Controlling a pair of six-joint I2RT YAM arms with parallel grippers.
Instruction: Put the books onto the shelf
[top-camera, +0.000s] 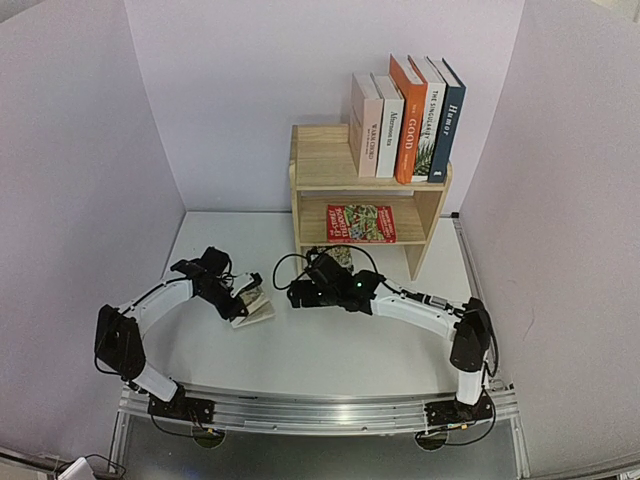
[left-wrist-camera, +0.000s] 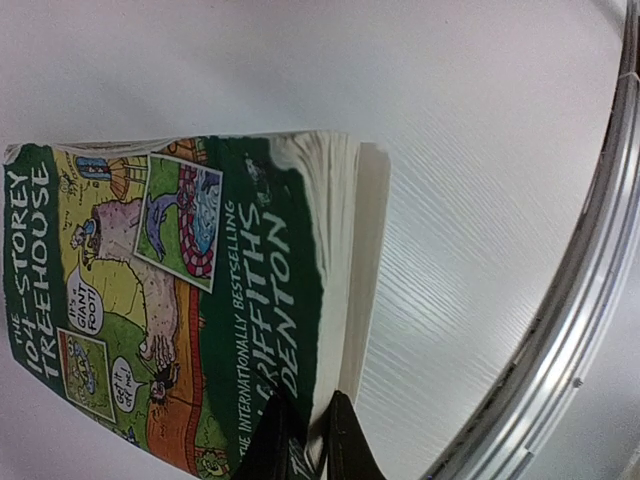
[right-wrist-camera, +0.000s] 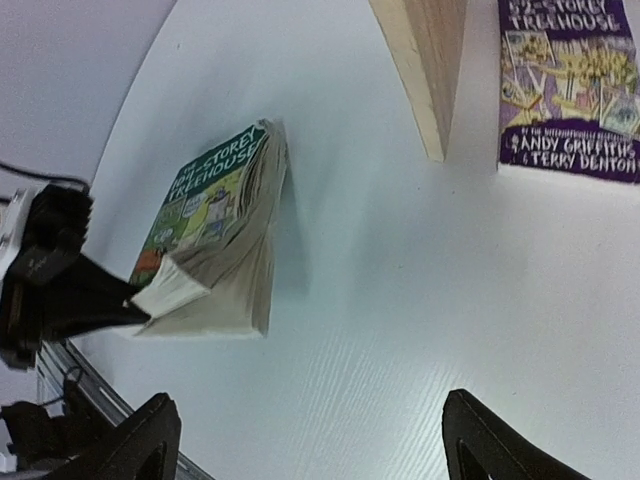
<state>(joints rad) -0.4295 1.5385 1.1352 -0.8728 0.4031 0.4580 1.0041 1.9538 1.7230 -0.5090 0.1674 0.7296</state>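
A green paperback (left-wrist-camera: 200, 290) lies on the white table, its near corner raised. My left gripper (left-wrist-camera: 310, 445) is shut on that corner, pinching the front cover and a wedge of pages; the other pages hang outside the fingers (left-wrist-camera: 352, 440). From above, the green paperback (top-camera: 254, 308) and left gripper (top-camera: 243, 291) sit left of centre. The right wrist view shows the green paperback (right-wrist-camera: 215, 225) too. My right gripper (right-wrist-camera: 320, 450) stands open just right of it, over bare table. The wooden shelf (top-camera: 320, 160) carries several upright books (top-camera: 405, 115) on top and a red book (top-camera: 360, 222) on the lower tier.
A purple paperback (right-wrist-camera: 570, 80) lies flat on the table by the shelf's side panel (right-wrist-camera: 425, 70), seen from above as the purple paperback (top-camera: 342, 256) behind my right wrist. A metal rail (left-wrist-camera: 590, 300) runs along the table's near edge. White walls enclose the table on three sides.
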